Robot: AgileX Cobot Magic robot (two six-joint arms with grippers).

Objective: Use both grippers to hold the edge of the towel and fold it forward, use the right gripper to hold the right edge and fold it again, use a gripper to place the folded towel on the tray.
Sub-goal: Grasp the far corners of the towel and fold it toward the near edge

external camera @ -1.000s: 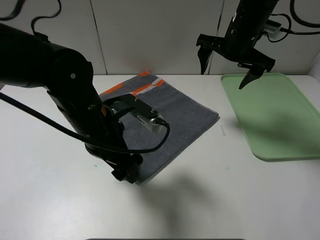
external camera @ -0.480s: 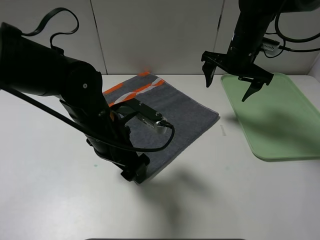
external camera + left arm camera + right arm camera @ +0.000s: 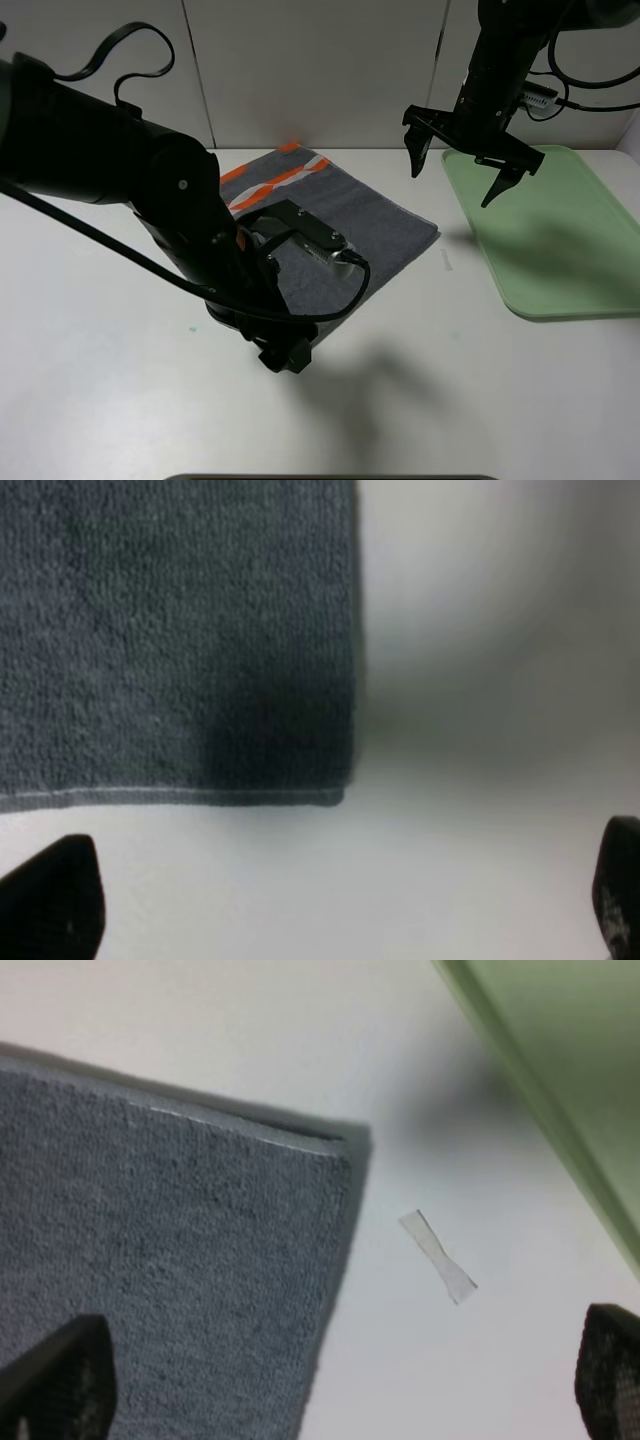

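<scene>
Left wrist: towel (image 3: pixel 180 630) corner beyond spread fingers (image 3: pixel 55 895)

From up high the left arm (image 3: pixel 150 180) hides the near side of the towel (image 3: pixel 385 215) and the tray (image 3: pixel 560 305) runs off frame. Wrist cams cut the left gripper (image 3: pixel 335 895) and right gripper (image 3: pixel 330 1375) down to fingertip stubs, white scrap (image 3: pixel 438 1256) too blurry to identify

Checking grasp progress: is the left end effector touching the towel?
Apart. Left wrist view: a strip of bare table separates the left end effector from the towel.
</scene>
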